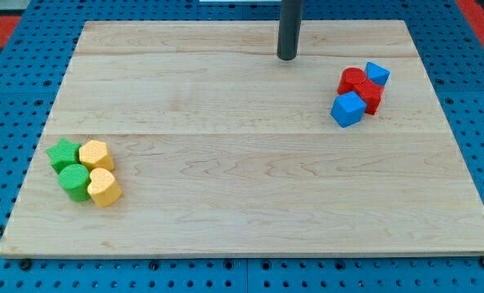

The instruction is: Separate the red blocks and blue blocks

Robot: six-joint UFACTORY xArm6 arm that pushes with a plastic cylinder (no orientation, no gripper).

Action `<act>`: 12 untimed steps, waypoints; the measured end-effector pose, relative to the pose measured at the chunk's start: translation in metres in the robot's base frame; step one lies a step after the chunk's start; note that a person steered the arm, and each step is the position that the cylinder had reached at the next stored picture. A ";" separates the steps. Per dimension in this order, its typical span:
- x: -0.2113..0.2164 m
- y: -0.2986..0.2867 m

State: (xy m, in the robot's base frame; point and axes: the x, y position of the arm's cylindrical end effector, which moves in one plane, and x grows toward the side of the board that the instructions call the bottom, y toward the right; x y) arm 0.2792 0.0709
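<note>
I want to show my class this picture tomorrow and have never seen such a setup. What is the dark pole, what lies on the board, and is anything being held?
There is one camera view, looking down on a wooden board. The dark pole is the robot arm's rod; its tip slides over the board and pushes blocks. It has no pincer, so nothing is held. At the view's right, two red blocks and two blue blocks sit clustered; the tip is to their left, apart. At the lower left lie two green blocks and two yellow blocks.
</note>
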 end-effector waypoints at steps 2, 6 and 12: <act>0.000 0.000; 0.001 -0.004; 0.115 0.139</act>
State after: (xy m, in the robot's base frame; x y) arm 0.3945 0.2101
